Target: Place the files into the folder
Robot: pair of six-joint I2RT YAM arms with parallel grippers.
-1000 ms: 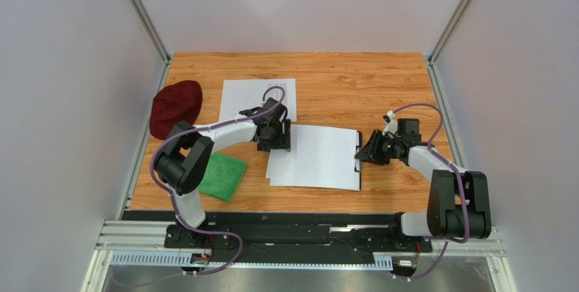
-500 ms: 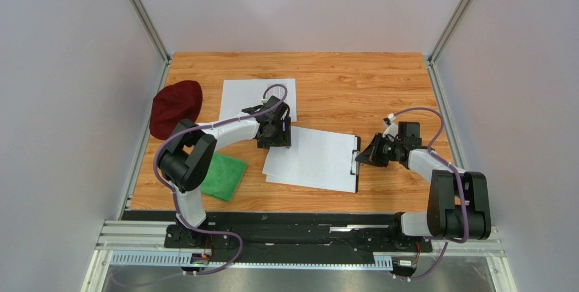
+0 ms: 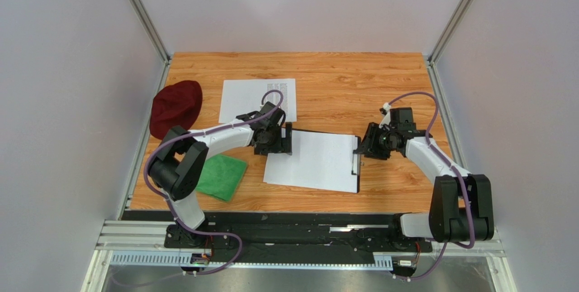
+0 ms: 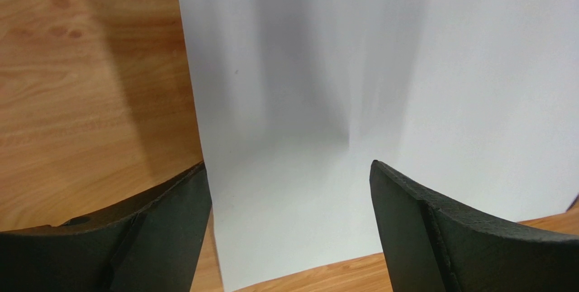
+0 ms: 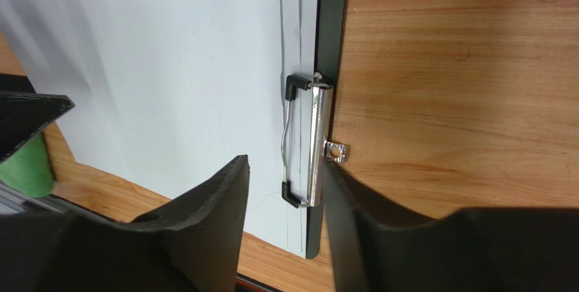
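Since a second ago the sheets have swung square on the black folder. Left gripper: wide open, empty, straddling the sheets' edge. Right gripper: half open, empty; metal clip just ahead between its fingers, probably released to pin the stack.

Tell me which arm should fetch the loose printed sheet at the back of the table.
Left. The printed sheet lies just behind the left gripper, whose fingers stand open at the left edge of the paper stack. The right gripper sits across the folder by its metal clip, farther from that sheet.
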